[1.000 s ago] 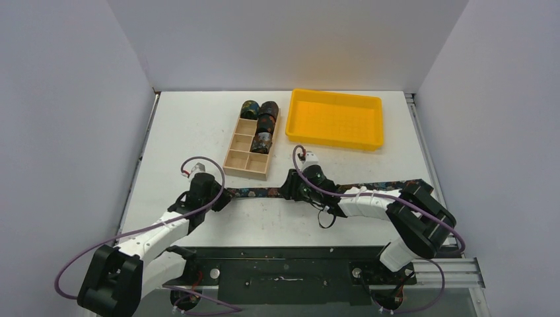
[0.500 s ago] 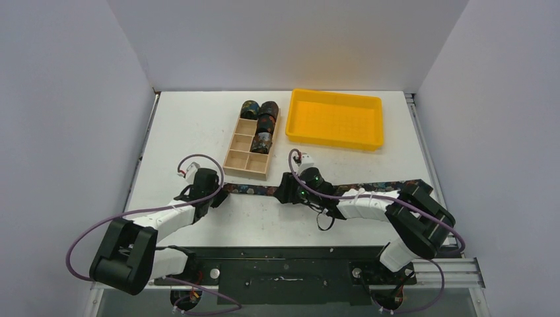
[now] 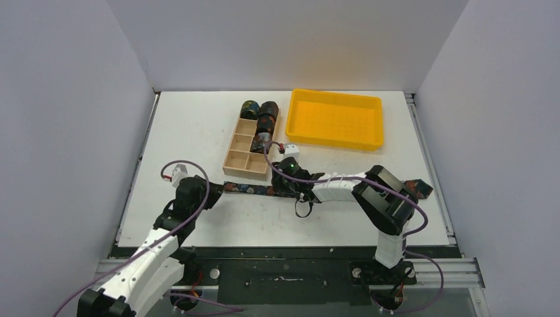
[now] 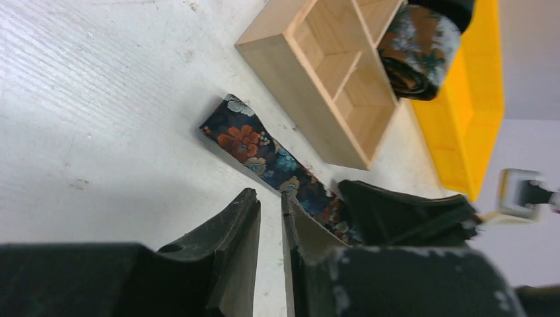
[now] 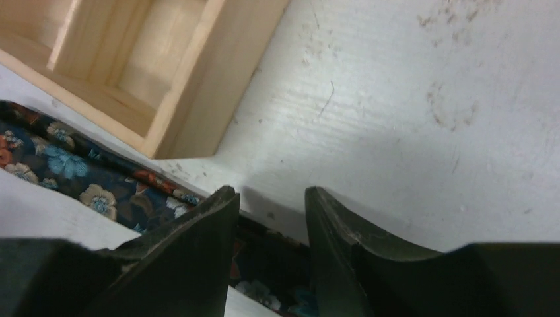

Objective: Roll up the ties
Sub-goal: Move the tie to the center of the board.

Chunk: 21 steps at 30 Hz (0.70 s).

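Note:
One dark floral tie (image 3: pixel 247 189) lies flat and unrolled across the table, running left to right. Its narrow end shows in the left wrist view (image 4: pixel 264 152). My left gripper (image 3: pixel 212 197) sits just left of that end, holding nothing, with only a narrow gap between the fingers (image 4: pixel 271 198). My right gripper (image 3: pixel 280 185) is open and low over the tie near the box, and the tie (image 5: pixel 72 165) passes under its jaws (image 5: pixel 271 195). Four rolled ties (image 3: pixel 264 140) sit in the wooden box; one shows in the left wrist view (image 4: pixel 416 49).
The light wooden compartment box (image 3: pixel 238 162) stands just behind the tie's left part, close to my right gripper, and also shows in both wrist views (image 4: pixel 330 79) (image 5: pixel 191 72). The yellow tray (image 3: pixel 333 119) stands at the back right. The tie's wide end (image 3: pixel 419 188) lies near the table's right edge.
My left gripper has drawn back left, off the tie's end. My right gripper has slid left along the tie toward the wooden box.

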Tool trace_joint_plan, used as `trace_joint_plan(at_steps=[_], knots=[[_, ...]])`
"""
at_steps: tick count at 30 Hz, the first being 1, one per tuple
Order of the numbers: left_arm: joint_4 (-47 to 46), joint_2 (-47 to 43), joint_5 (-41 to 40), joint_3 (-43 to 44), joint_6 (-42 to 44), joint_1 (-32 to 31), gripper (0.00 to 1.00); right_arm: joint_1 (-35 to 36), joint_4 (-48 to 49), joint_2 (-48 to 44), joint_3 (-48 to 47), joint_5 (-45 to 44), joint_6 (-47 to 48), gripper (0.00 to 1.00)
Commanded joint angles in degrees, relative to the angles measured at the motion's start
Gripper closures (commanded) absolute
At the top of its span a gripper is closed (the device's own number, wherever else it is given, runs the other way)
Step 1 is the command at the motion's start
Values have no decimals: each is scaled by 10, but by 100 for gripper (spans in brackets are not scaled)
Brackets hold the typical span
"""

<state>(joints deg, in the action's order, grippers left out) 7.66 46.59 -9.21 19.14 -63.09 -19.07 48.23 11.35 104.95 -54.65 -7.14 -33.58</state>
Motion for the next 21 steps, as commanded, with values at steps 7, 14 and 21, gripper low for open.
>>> trace_joint_plan(at_steps=[7, 14, 21], knots=[[114, -127, -18, 2, 1, 1, 62, 43, -66, -37, 90, 87, 68, 57], [108, -89, 27, 4, 25, -1, 61, 57, -110, -151, 175, 98, 84, 56], [80, -94, 105, -14, 39, -4, 62, 51, -148, -234, 139, 15, 67, 39]])
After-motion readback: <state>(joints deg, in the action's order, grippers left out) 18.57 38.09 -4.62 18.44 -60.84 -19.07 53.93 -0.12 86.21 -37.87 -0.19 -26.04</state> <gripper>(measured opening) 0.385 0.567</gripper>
